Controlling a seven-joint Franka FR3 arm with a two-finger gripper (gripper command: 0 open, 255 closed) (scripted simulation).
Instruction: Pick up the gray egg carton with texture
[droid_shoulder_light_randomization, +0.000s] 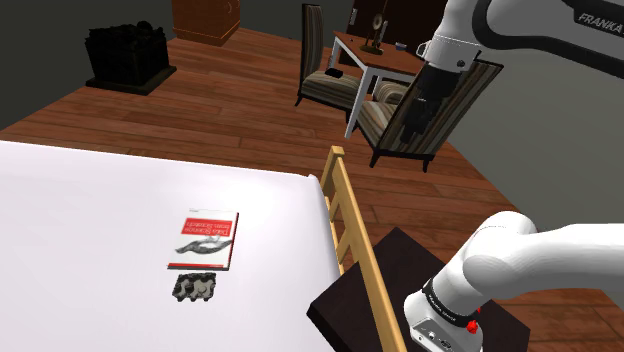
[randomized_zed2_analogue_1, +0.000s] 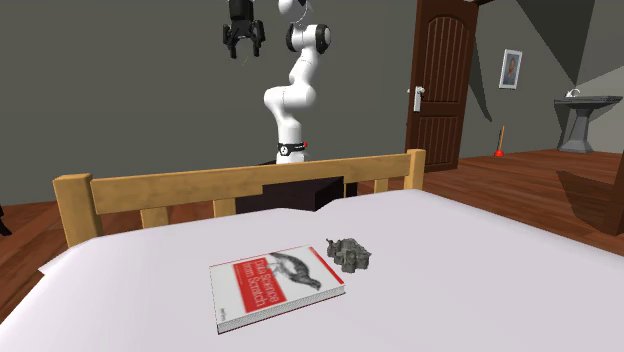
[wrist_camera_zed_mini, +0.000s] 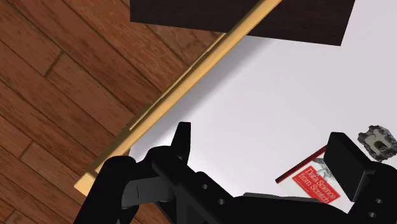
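Observation:
The egg carton is a small, bumpy grey block lying on the white bed, just past the short edge of a red and white book. The second exterior view has the carton to the right of the book. My gripper hangs high in the air beyond the bed's wooden rail, far from the carton. It is open and holds nothing. In the wrist view the carton peeks out beside one finger, with the book close by; the gripper looks down on the sheet.
The wooden rail runs along the bed's end between the stand and the sheet. Striped chairs and a small table stand on the wooden floor behind. A dark door is in the far wall.

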